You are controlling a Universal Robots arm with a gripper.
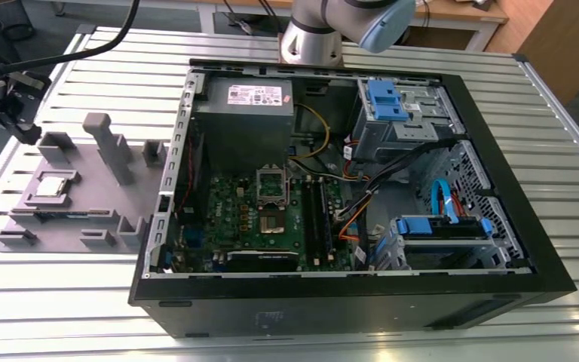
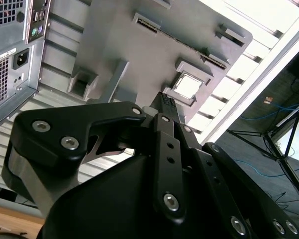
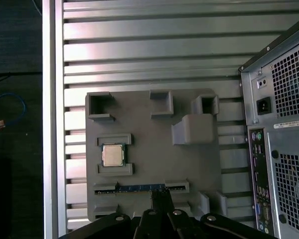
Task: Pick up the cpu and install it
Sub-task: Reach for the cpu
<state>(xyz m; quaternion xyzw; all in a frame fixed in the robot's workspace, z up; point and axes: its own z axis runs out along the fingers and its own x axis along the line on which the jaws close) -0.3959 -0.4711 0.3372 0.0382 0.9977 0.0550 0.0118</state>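
1. Slatted aluminium desk (image 1: 269,343) carries an open black computer case (image 1: 340,305). A grey fixture plate (image 1: 84,204) lies just beside the case, at the exterior view's left.
2. The cpu (image 1: 51,185) lies flat in a square pocket of that plate, silver top up and uncovered, with low walls on two sides. It also shows in both wrist views (image 3: 112,155) (image 2: 188,85).
3. The pincer (image 3: 162,195) hangs over the plate near its edge, apart from the cpu. Its tips are pressed together, holding nothing.
4. Bare slats surround the plate. The desk's edge (image 3: 50,124) runs near the plate's far side, with dark floor and a blue cable (image 3: 10,107) beyond it.
5. Inside the case, the socket frame (image 1: 272,183) on the green motherboard (image 1: 234,219) stands tilted up. Cables and drive cages crowd the case at the exterior view's right.
6. The arm (image 1: 315,34) is cut off at the exterior view's top. A thin bluish strip (image 3: 137,188) in a slot by the pincer is too small to identify.
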